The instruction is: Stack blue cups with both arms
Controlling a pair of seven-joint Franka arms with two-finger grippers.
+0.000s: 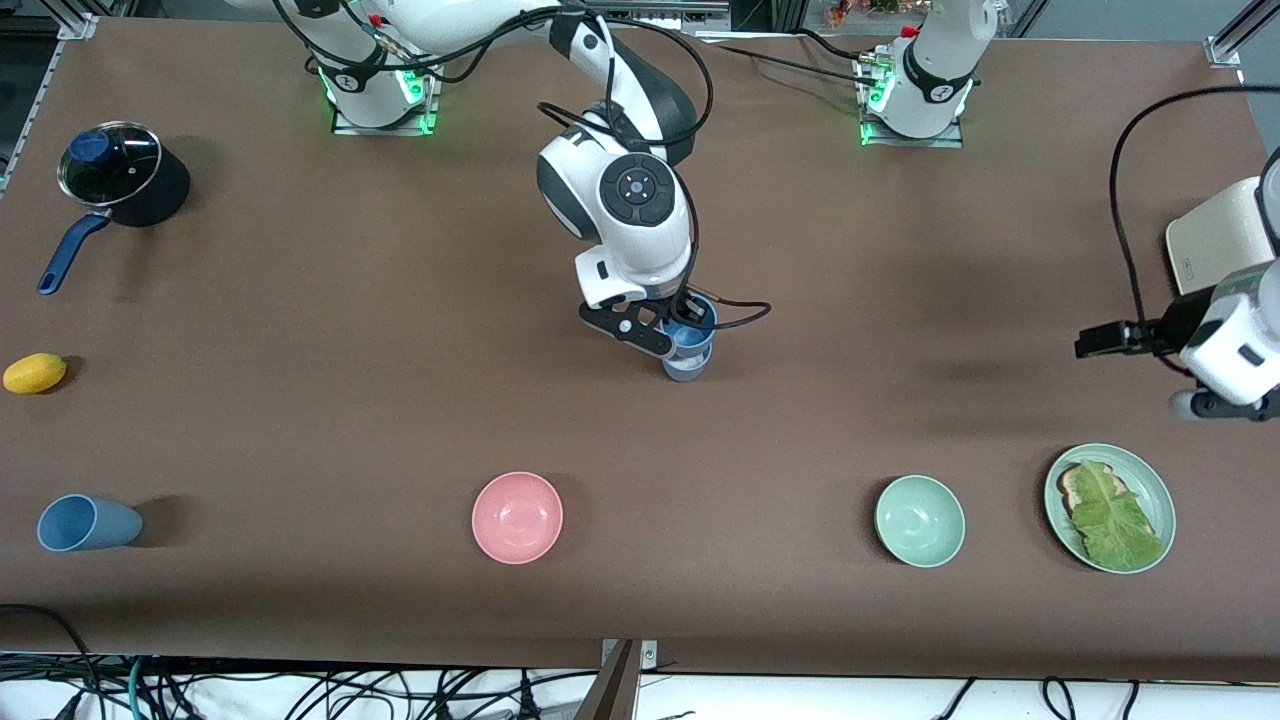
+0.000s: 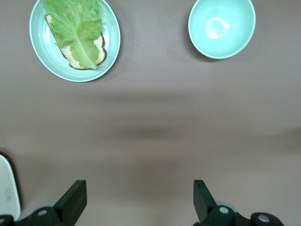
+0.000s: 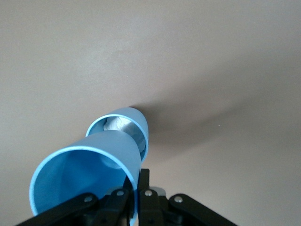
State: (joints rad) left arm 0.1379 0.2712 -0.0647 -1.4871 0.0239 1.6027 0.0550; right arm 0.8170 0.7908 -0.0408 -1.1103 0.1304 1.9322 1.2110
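Note:
My right gripper (image 1: pixel 676 334) is shut on the rim of a sky-blue cup (image 1: pixel 694 331), one finger inside the wall and one outside. It holds the cup tilted at mid-table. The cup's base sits at the mouth of a second blue cup (image 1: pixel 686 368) that stands upright on the table. In the right wrist view the held cup (image 3: pixel 87 174) overlaps the opening of the standing cup (image 3: pixel 134 123), with my gripper (image 3: pixel 139 178) on its wall. A third, slate-blue cup (image 1: pixel 86 523) stands upright near the front edge at the right arm's end. My left gripper (image 1: pixel 1095 341) (image 2: pixel 140 200) is open and empty, waiting over bare table.
A pink bowl (image 1: pixel 517 517) and a pale green bowl (image 1: pixel 920 521) sit near the front edge. A green plate (image 1: pixel 1160 495) holds toast and lettuce. A lidded pot (image 1: pixel 118 178), a lemon (image 1: pixel 35 373) and a white board (image 1: pixel 1215 243) lie at the table's ends.

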